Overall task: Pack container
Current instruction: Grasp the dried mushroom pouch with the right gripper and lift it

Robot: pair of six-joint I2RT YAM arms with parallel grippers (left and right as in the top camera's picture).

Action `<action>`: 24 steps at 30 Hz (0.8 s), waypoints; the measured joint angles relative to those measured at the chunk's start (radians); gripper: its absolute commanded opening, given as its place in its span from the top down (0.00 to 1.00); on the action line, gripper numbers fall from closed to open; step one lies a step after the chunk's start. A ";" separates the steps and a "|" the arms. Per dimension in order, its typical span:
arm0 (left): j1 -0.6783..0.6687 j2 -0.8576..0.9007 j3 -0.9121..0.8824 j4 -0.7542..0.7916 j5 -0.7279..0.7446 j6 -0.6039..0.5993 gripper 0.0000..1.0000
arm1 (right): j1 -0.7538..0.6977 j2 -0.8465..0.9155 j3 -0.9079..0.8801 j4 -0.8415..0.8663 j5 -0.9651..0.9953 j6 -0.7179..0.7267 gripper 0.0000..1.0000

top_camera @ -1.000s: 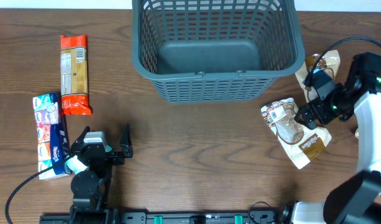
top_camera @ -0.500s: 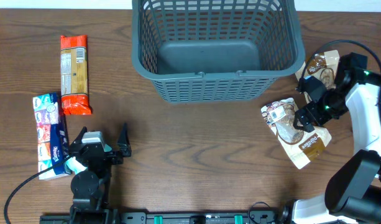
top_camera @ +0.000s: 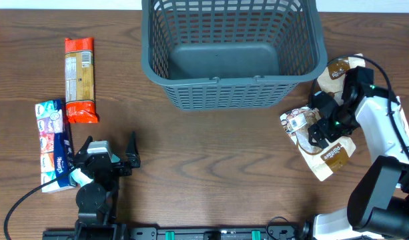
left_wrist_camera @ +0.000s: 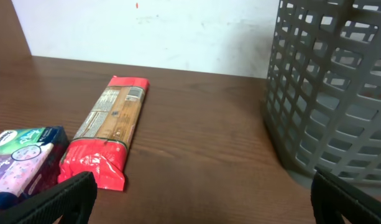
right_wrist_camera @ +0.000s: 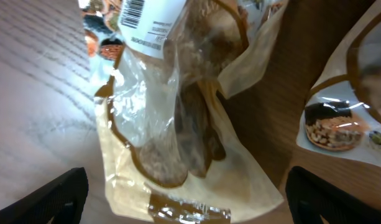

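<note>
The basket [top_camera: 231,93] sits at the middle of the desk's [top_camera: 211,167] far edge, mouth up and with nothing in it, so either arm can drop things in from above. The right claw [top_camera: 319,120] hangs low over a clear-windowed pouch [top_camera: 331,160] near the right edge, spread wide with nothing gripped. Its wrist view shows the pouch lying flat below and between its fingers, which I judge to be the line-up for a pinch. A second pouch [top_camera: 337,70] lies just beyond, close against the basket's right corner. That leaves little slack there, so the lift probably wants to go straight up before crossing the rim. The left claw [top_camera: 112,143] rests near the near-left corner, also wide and empty, facing a red pack [top_camera: 80,80] and a tissue pack [top_camera: 51,143] lined along the left edge. The middle of the desk is bare wood, giving open room between both arms and the basket's front wall.
</note>
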 measured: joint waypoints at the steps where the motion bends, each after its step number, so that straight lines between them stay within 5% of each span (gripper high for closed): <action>1: 0.000 0.000 0.000 0.000 0.000 0.000 0.01 | 0.000 0.000 -0.012 0.018 0.002 0.002 0.09; 11: 0.000 0.000 0.000 0.000 0.000 0.000 0.01 | 0.001 0.002 -0.180 0.229 -0.023 0.019 0.10; 16: 0.000 0.000 0.000 0.000 0.000 0.000 0.01 | 0.001 0.002 -0.232 0.304 -0.056 0.024 0.18; 21: 0.000 0.000 0.000 0.000 0.000 0.000 0.01 | 0.001 0.002 -0.261 0.342 -0.104 0.025 0.34; 24: 0.000 0.000 0.000 0.000 0.000 0.000 0.01 | 0.001 0.002 -0.263 0.357 -0.118 0.023 0.62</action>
